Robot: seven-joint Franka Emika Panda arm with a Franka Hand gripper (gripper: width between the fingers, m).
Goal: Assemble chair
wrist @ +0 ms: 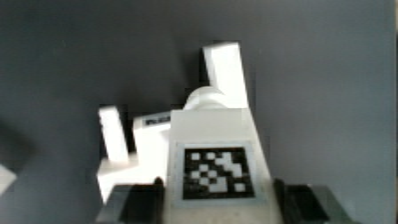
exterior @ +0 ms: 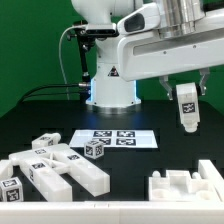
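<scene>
Hanging upright, a tagged white bar (exterior: pixel 186 115) is clamped in the half-closed hand (exterior: pixel 187 96). A slotted white slab (exterior: pixel 185 188) is seen beneath the hand.

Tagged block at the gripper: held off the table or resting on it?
Off the table: the tagged block hangs upright in the gripper, black tabletop visible below.

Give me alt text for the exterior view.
The gripper holds a white tagged chair part in the air at the exterior view's right, above the black table. More white parts lie clustered at its left, with a blocky white piece front right and the marker board mid-table.
</scene>
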